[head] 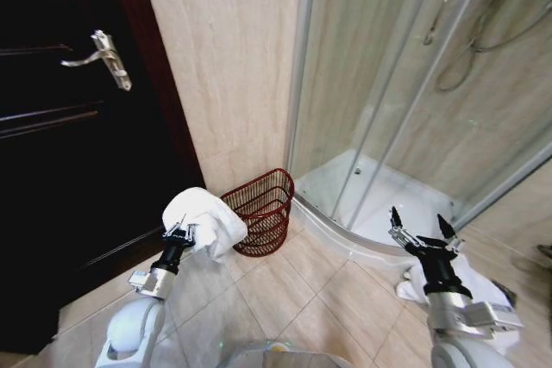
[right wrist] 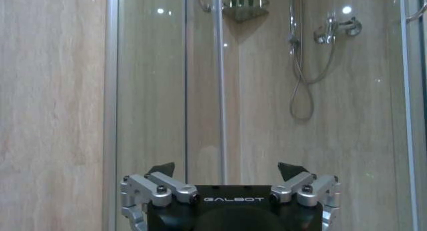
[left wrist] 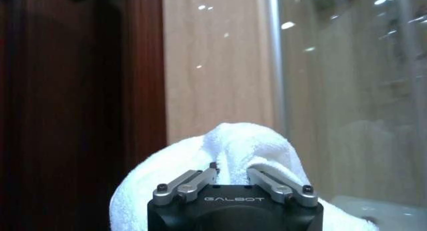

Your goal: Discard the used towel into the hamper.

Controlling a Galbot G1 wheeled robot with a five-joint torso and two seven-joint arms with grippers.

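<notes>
My left gripper point(head: 184, 232) is shut on the white towel point(head: 205, 220), a bunched wad held in the air just left of the hamper point(head: 262, 211). The hamper is a small dark red wire basket standing on the floor tiles against the beige wall. From the left wrist, the towel point(left wrist: 233, 151) bulges out past the closed fingers point(left wrist: 195, 180) and hides their tips. My right gripper point(head: 421, 228) stands open and empty at the right, in front of the shower; its spread fingertips point(right wrist: 162, 168) point at the shower glass.
A dark wooden door point(head: 60, 152) with a metal handle point(head: 108, 56) fills the left. A glass shower cabin point(head: 414, 84) with a white curved tray point(head: 345, 234) is at the right. Something white lies on the floor point(head: 414, 286) by the right arm.
</notes>
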